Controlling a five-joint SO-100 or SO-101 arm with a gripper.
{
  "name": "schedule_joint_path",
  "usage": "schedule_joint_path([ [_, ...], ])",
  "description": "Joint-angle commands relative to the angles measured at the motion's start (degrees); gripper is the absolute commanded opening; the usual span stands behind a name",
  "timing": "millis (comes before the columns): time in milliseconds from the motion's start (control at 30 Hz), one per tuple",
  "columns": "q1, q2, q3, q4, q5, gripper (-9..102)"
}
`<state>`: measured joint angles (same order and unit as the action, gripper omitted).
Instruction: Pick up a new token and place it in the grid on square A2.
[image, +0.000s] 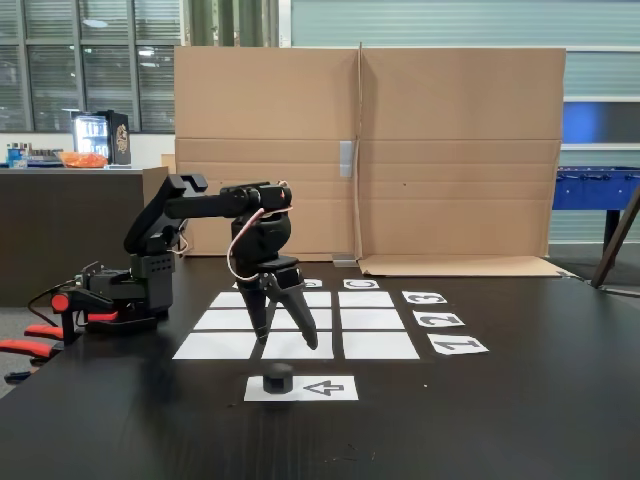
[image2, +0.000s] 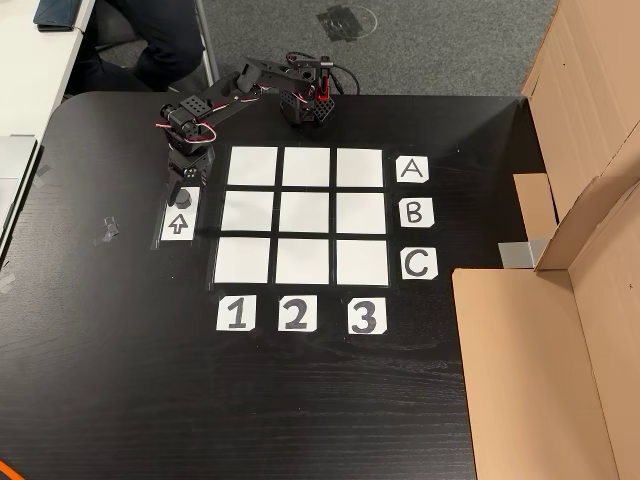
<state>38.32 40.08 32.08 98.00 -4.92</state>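
Right now the gripper (image: 289, 339) hangs fingers-down near the token, just off the grid (image: 372, 320), jaws parted to a moderate V w/ nothing between them. The token (image: 277, 379), a small black block, sits on the plain end of the arrow sheet (image: 330, 388), just in front of the grid in the fixed view. So the key relation: token lies below and slightly toward the camera from the fingertips, near but not touching. In the other view the gripper (image2: 186, 178) is over the token (image2: 182, 197), which shows at the end of the arrow sheet nearest the arm (image2: 215, 98), beside the grid's row-A corner.

Token is hexagonal, so no long axis to line up; jaws on two opposite flat sides should do, prob. just a short drop and slight reach forward. Only one arm, so no choice there.

Square A2 (image2: 306, 167) is the middle sheet of the row next to label A (image2: 412, 170), above label 2 (image2: 296, 314); empty, as is the whole grid.

Readable writing: A, B (image2: 415, 213), C (image2: 419, 264) along one edge; 1 (image2: 236, 313), 2, 3 (image2: 365, 316) along another; a bold arrow on the sheet. No brand names legible. Pickup not yet done, I'd judge.
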Motion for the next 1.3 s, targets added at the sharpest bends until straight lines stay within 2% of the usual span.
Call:
schedule_joint_path([
  [0,0.9,-0.1,-3.6,0.1,-0.4,44],
  [1267,3.5,-15.0,-22.2,0.0,-0.7,40],
])
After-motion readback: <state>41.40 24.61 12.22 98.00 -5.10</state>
